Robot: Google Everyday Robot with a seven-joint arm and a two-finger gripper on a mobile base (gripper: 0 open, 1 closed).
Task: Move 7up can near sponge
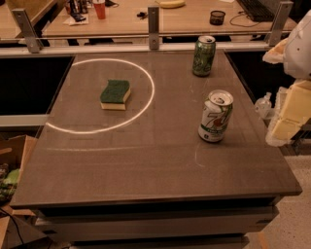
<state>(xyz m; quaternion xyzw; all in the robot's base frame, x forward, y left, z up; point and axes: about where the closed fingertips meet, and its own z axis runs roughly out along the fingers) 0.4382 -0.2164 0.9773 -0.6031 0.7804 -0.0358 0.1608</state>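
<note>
A dark green soda can is standing upright at the far right of the dark brown flat tabletop, outside the thin white circle that is marking its left half. Beyond the metal rail, a red cup, a yellow banana and a small black pot are sitting on a wooden desk. The gripper is hanging off the table's right edge.
</note>
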